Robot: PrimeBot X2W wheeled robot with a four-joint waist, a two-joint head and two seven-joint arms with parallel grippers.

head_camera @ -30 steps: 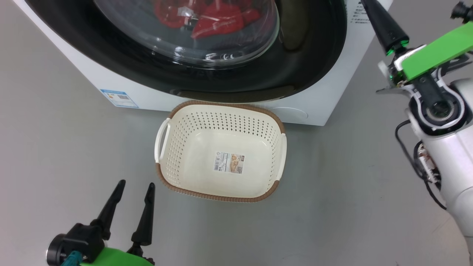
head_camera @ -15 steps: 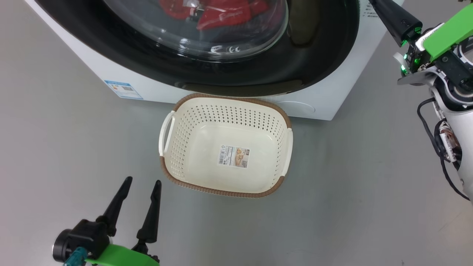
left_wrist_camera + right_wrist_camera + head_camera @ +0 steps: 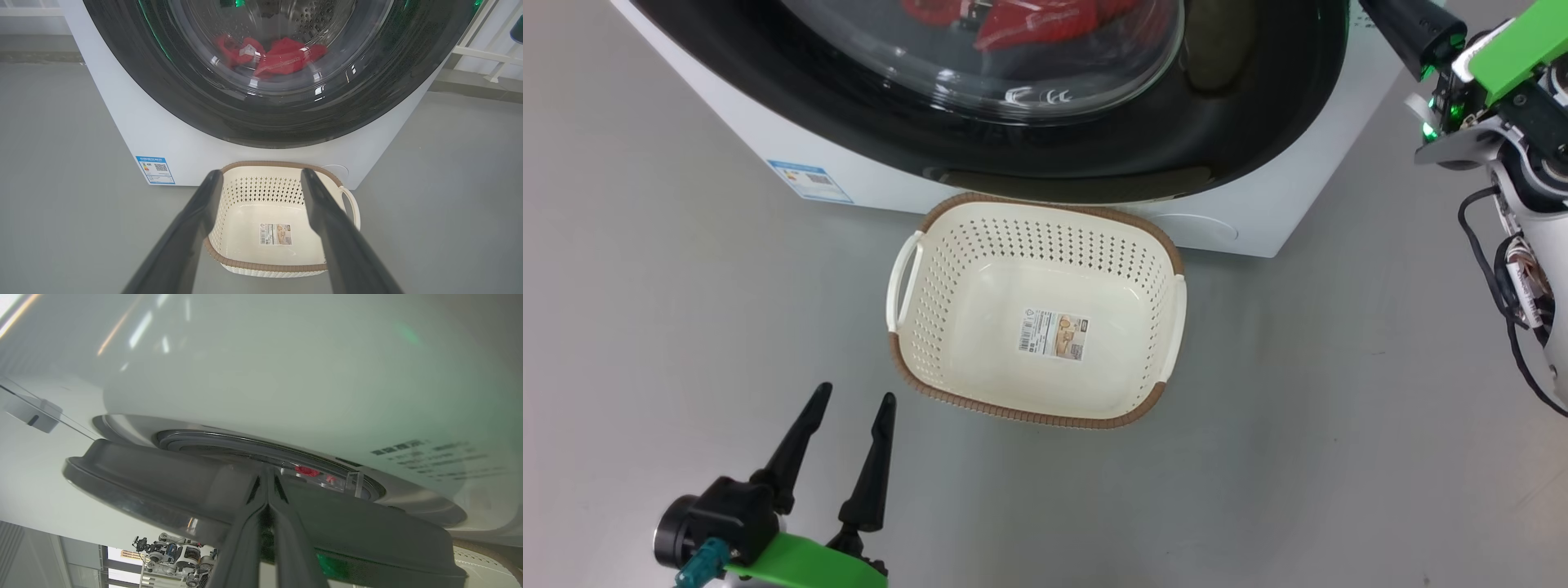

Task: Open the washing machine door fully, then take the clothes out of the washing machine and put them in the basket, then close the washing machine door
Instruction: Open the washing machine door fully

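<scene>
The white washing machine [image 3: 1258, 220] fills the top of the head view, its black-rimmed door [image 3: 1258, 106] showing red clothes [image 3: 1029, 24] behind the glass. The right wrist view shows the door [image 3: 163, 486] slightly ajar, with a sliver of red clothes [image 3: 306, 471] in the gap. My right gripper [image 3: 267, 473] is shut, its tips against the door's edge; one of its fingers [image 3: 1413, 33] runs off the head view's top right. The empty cream basket [image 3: 1029, 416] stands on the floor just before the machine. My left gripper [image 3: 856, 394] hovers open near the basket's front left corner, holding nothing.
Grey floor [image 3: 1339, 457] spreads around the basket to the left, right and front. A blue sticker [image 3: 809, 180] marks the machine's lower left corner. A white railing [image 3: 490, 53] stands to the machine's right. Another robot [image 3: 175, 555] is far off in the right wrist view.
The head camera has moved, sliding the whole picture right and up. My right arm has come down a little, though it looks shifted toward the top right corner. The left gripper stays open.
</scene>
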